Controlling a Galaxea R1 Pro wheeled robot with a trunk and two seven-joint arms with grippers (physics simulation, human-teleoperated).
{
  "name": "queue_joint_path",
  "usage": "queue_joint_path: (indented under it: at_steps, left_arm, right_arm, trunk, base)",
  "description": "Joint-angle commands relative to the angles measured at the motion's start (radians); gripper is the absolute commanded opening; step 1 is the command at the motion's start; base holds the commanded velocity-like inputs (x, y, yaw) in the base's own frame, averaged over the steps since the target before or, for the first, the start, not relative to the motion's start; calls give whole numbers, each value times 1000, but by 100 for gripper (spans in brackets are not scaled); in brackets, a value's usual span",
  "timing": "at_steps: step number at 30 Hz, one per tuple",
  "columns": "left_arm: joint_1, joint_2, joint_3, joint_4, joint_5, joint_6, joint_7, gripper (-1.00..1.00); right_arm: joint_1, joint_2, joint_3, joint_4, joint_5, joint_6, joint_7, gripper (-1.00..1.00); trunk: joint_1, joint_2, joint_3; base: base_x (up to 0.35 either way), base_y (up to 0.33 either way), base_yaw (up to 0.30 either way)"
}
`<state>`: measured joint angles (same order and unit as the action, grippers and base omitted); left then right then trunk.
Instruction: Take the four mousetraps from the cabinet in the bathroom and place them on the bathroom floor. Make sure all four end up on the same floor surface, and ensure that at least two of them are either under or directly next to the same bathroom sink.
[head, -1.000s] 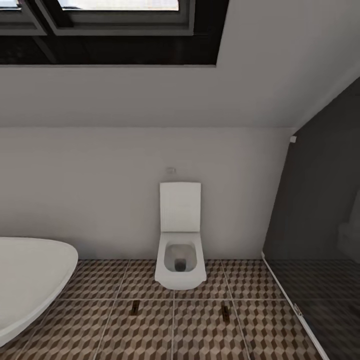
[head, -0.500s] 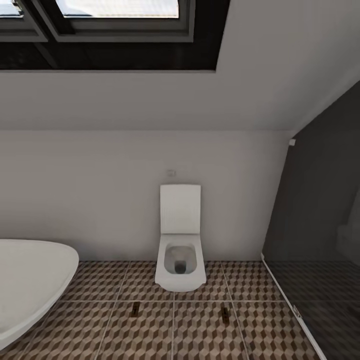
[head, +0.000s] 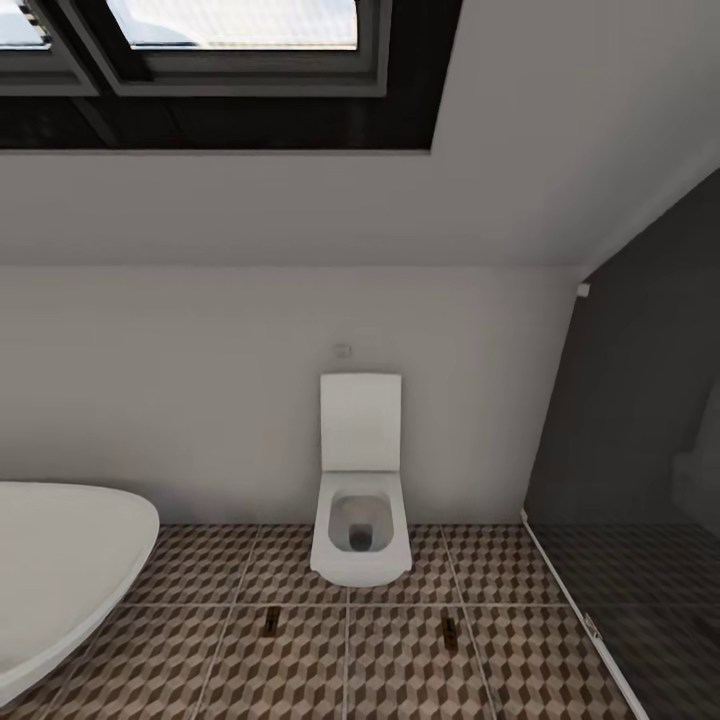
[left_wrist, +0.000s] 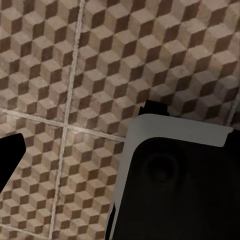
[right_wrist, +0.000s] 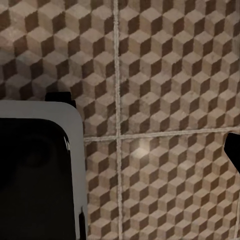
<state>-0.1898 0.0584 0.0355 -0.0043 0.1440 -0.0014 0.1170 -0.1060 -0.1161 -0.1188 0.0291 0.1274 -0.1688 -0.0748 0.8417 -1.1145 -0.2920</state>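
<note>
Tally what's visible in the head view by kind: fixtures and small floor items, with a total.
White toilet: 1
White bathtub: 1
Small brown mousetraps on the bathroom floor: 2, one ahead of the toilet toward the tub side, one toward the dark glass panel
Skylight window: 1
Total: 5

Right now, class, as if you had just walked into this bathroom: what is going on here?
The robot is handling nothing at this moment. Its head camera faces a white toilet against the back wall, with the rim of a white bathtub to the left and a dark glass partition to the right. Two mousetraps already lie on the cube-patterned bathroom floor in front of the toilet. Both wrist cameras look down at the same tiles; whether the grippers are open or shut cannot be told.
</note>
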Motion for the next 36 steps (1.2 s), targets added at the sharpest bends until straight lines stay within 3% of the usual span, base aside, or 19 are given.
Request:
queue_joint_path:
  at_steps: [1,10,18,36]
  left_arm:
    - [0,0,3,0,6,0,1,100]
    - [0,0,3,0,6,0,1,100]
    - [0,0,3,0,7,-1,2,100]
    - [0,5,3,-6,6,-3,9,100]
  right_arm:
    - [-1,0,-9,3,10,-8,-3,100]
    - [-1,9,-10,3,10,-23,-3,100]
    - [-1,45,-10,3,10,-26,-3,100]
    - [-1,57,-11,2,12,-15,-8,100]
  trunk:
    - [-4,7,2]
    - [-38,70,30]
    - [-69,126,55]
    - [-69,126,55]
  base:
    - [0,0,0]
    - [0,0,0]
    - [0,0,0]
    - [0,0,0]
